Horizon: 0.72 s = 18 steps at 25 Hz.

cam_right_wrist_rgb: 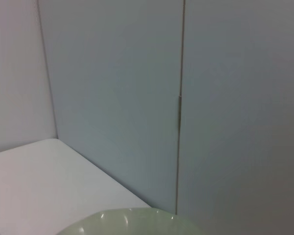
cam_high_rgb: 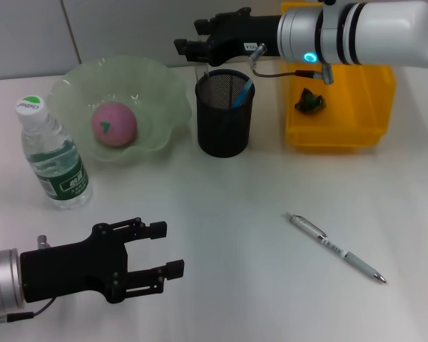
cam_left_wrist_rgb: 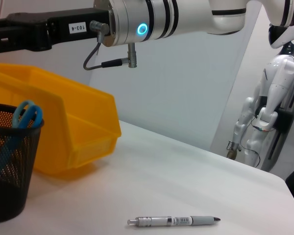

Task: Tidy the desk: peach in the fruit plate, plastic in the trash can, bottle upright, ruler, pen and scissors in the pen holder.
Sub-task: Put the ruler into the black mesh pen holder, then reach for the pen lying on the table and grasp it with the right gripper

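A pink peach [cam_high_rgb: 114, 122] lies in the green fruit plate [cam_high_rgb: 164, 92]. The water bottle [cam_high_rgb: 53, 153] stands upright left of the plate. The black mesh pen holder [cam_high_rgb: 225, 132] holds blue-handled scissors [cam_high_rgb: 244, 91], and a faint clear strip, perhaps the ruler [cam_high_rgb: 199, 71], stands at its back left rim. Green plastic [cam_high_rgb: 310, 101] lies in the yellow bin [cam_high_rgb: 371, 107]. The pen [cam_high_rgb: 335, 248] lies flat on the table at the front right, also in the left wrist view [cam_left_wrist_rgb: 172, 221]. My right gripper [cam_high_rgb: 189, 39] hovers open just above the holder's back left rim. My left gripper [cam_high_rgb: 164, 249] is open and empty at the front left.
The left wrist view shows the pen holder [cam_left_wrist_rgb: 10, 166], scissors [cam_left_wrist_rgb: 24, 115], yellow bin [cam_left_wrist_rgb: 63, 122] and, beyond the table's edge, another white robot [cam_left_wrist_rgb: 269, 98]. The right wrist view shows the wall and the plate's rim [cam_right_wrist_rgb: 132, 218].
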Motion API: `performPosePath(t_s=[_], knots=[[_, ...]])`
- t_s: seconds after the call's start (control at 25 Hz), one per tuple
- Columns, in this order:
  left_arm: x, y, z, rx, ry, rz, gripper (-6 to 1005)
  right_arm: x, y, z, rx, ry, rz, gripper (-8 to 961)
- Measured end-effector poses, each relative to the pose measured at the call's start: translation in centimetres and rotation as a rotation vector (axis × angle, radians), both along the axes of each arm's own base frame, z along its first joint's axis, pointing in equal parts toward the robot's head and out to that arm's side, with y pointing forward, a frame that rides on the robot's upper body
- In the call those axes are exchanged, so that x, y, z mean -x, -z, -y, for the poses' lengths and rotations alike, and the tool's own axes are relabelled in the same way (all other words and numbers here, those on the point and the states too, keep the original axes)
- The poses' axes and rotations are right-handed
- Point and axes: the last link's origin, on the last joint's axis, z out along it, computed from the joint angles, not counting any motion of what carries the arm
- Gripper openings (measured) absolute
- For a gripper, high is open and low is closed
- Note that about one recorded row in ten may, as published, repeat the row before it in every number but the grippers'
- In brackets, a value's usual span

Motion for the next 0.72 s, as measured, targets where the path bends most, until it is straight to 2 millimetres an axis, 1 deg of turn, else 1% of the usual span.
performPosePath(t_s=[0.08, 0.24, 0.32, 0.44, 0.52, 0.6, 0.64, 0.68, 0.72], knots=[[0.0, 0.0, -0.1, -0.002, 0.000, -0.001, 753, 0.0, 0.0, 0.0, -0.001, 0.000, 0.000, 451], [0.0, 0.0, -0.1, -0.008, -0.001, -0.003, 753, 0.1, -0.2, -0.1, -0.005, -0.003, 0.001, 586], [0.0, 0.0, -0.1, -0.011, -0.001, -0.003, 753, 0.1, -0.6, -0.1, -0.018, -0.012, -0.002, 654], [0.1, 0.0, -0.2, -0.016, -0.005, -0.005, 753, 0.2, -1.1, -0.1, -0.033, -0.017, -0.014, 654], [0.1, 0.0, -0.3, -0.020, 0.003, -0.011, 753, 0.4, -1.9, 0.3, -0.039, -0.022, -0.080, 653], [0.0, 0.0, -0.3, -0.025, 0.016, -0.015, 753, 0.3, -2.2, 0.4, -0.039, -0.025, -0.101, 653], [0.0, -0.1, -0.3, -0.039, 0.049, -0.024, 753, 0.3, -3.1, 1.0, -0.040, -0.037, -0.159, 653], [0.0, -0.1, -0.3, -0.039, 0.049, -0.024, 753, 0.3, -3.1, 1.0, -0.040, -0.037, -0.159, 653], [0.0, -0.1, -0.1, -0.052, 0.091, -0.028, 753, 0.4, -3.9, 1.8, -0.024, -0.058, -0.213, 653]])
